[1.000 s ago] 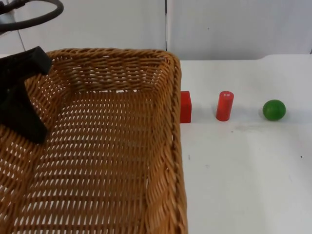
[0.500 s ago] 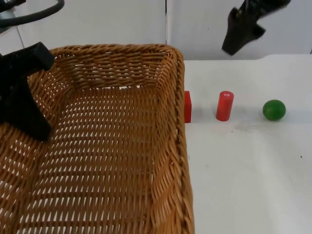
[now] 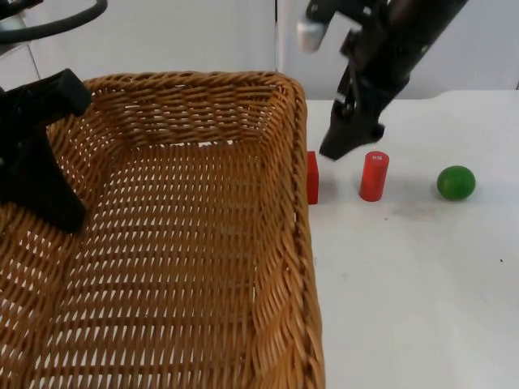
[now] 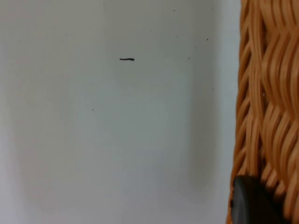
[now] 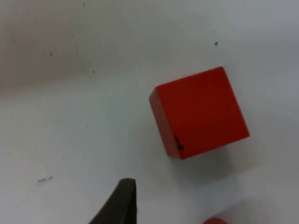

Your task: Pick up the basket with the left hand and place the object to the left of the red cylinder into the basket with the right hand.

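A: Top view: red cube (image 3: 312, 177) sits on the table (image 3: 405, 284) just left of the red cylinder (image 3: 374, 176), partly hidden by the wicker basket (image 3: 178, 243) rim. That's the target.
B: Right gripper (image 3: 339, 149)?
A: Came in from the upper right within the last second; now low, between cube and cylinder. Right wrist view has the cube (image 5: 199, 113) right of centre, not yet under it. Can't tell how far its fingers are spread; it holds nothing.
B: Left gripper (image 3: 36, 174)?
A: Clamped on the basket's left rim, basket lifted; barely shifted since earlier.
B: So?
A: Lift done, cube pickup starting. Green ball (image 3: 456, 182) untouched, well right.
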